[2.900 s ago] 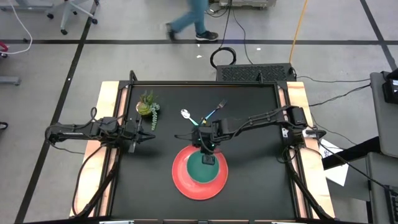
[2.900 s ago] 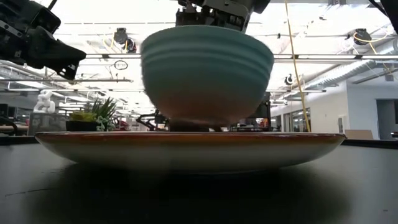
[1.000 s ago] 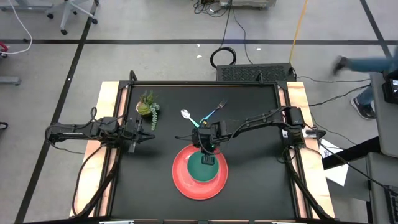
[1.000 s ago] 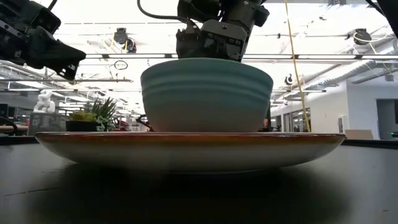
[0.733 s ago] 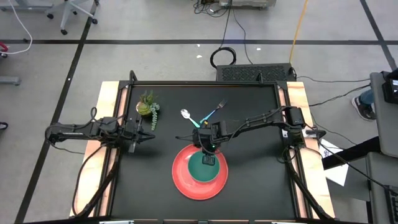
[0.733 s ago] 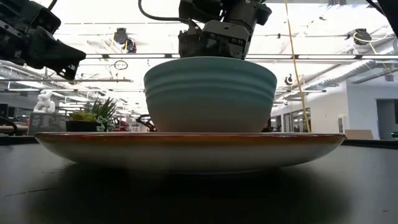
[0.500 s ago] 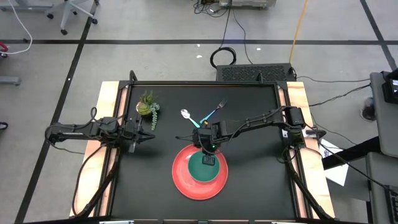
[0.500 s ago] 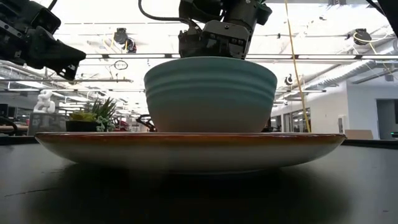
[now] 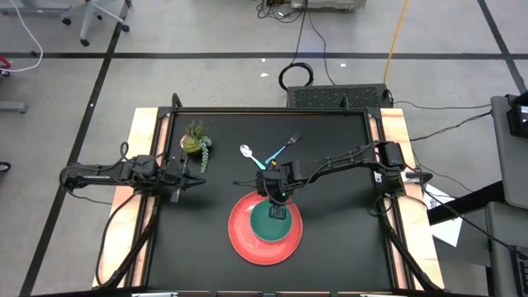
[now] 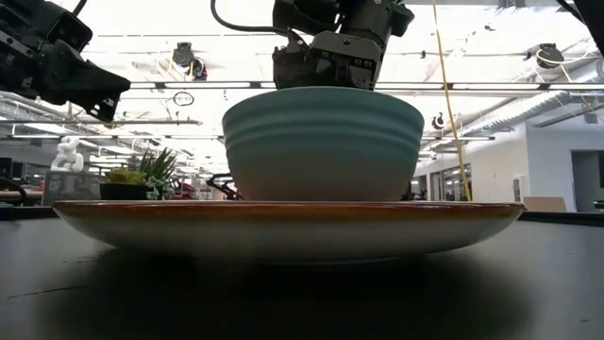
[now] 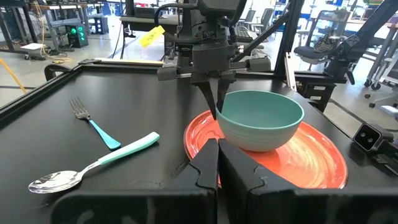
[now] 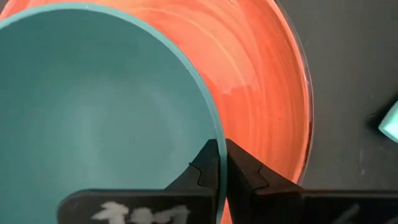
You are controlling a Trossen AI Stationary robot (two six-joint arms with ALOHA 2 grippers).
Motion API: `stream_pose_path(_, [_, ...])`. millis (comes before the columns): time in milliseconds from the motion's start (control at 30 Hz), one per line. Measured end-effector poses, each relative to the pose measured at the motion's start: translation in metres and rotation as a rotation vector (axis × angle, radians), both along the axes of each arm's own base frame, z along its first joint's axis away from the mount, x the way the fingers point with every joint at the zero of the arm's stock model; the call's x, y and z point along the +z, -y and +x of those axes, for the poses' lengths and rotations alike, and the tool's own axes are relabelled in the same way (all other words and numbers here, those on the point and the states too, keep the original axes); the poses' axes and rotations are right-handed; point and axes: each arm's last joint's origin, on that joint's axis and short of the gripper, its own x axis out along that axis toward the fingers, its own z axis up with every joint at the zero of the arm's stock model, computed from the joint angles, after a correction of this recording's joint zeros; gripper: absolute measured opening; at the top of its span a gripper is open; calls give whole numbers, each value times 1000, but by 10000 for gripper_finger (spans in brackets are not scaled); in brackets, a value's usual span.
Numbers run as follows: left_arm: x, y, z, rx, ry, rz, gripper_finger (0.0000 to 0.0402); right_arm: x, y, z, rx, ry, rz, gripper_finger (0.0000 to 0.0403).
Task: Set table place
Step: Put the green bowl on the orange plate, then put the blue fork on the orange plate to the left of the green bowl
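Bowl (image 10: 323, 142) now down flat on the plate (image 10: 288, 227) at frame centre, having slid a touch rightward, so stacking looks done. Right gripper (image 12: 219, 163) still pinching the rim, apparently; left gripper (image 11: 217, 163) pressed together, idle at left. Fork (image 9: 286, 147) and spoon (image 9: 252, 153) unplaced, upper centre.

On the matte black table (image 9: 346, 239) are counted one round red plate (image 9: 246, 236), one teal-green bowl (image 9: 262, 224), one light-blue-handled fork (image 9: 285, 148), one light-blue-handled spoon (image 9: 250, 153), and one small green potted plant (image 9: 195, 140).
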Motion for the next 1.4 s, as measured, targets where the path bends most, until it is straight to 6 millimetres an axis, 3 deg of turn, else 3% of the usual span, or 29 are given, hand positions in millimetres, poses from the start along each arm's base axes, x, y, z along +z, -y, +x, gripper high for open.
stream_pose_path(967, [0,0,0,1,0,0,15,3,-25,0,100,52,-130,18])
stream_pose_path(1400, [0,0,0,1,-1,-6,15,2,-25,1,82,58,-125,116])
